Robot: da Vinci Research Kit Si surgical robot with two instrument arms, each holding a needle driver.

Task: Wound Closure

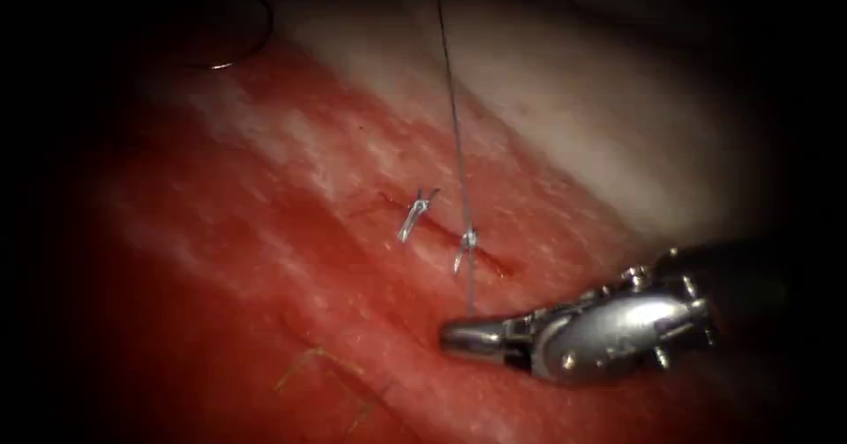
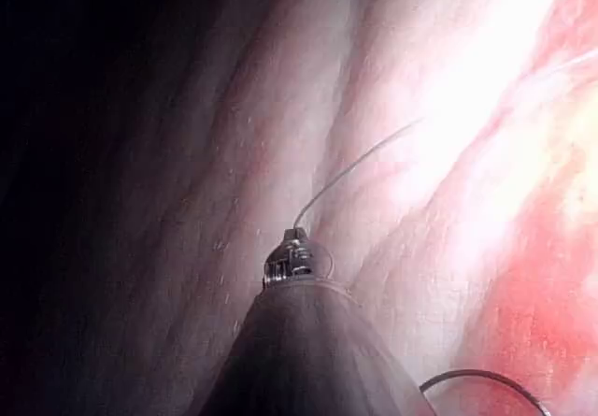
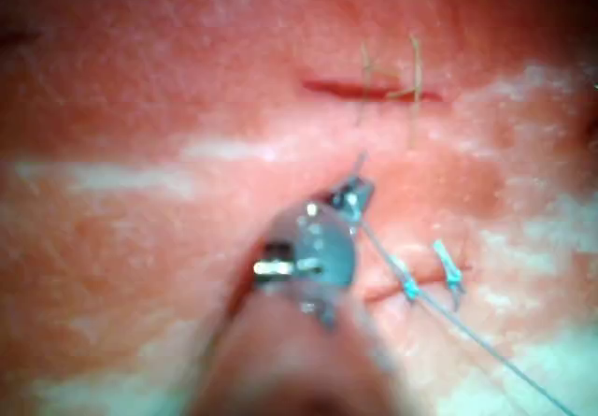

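Centrally on the tissue [image 1: 265, 259], a moist, red, glistening slab of pork belly with pale fatty streaks, lies the cut [image 1: 441, 232], a short dark slit running diagonally. Two stitches cross it, each ending in short stiff cut ends of thread [image 1: 415, 216]. A fine grey thread [image 1: 454, 117] rises taut from the stitch nearer the right arm's tool and runs straight up out of the light; a short length also drops from that stitch to the right pincer [image 1: 459, 336], lying low just right of the cut. Its polished steel jaws look closed, apparently on this thread where it meets their tip. The left pincer [image 2: 291, 248], seen along its own shaft, has a thin strand leaving its tip; whether those jaws are closed cannot be told. A dark curved wire lies far to the left of the cut in the endoscope view, possibly the needle [image 1: 251, 33], free of the tissue and of both tools.

Judged by look, the thread is light, slick and springy, best gripped flat across the jaws; the tissue is soft and would tear under hard pull.
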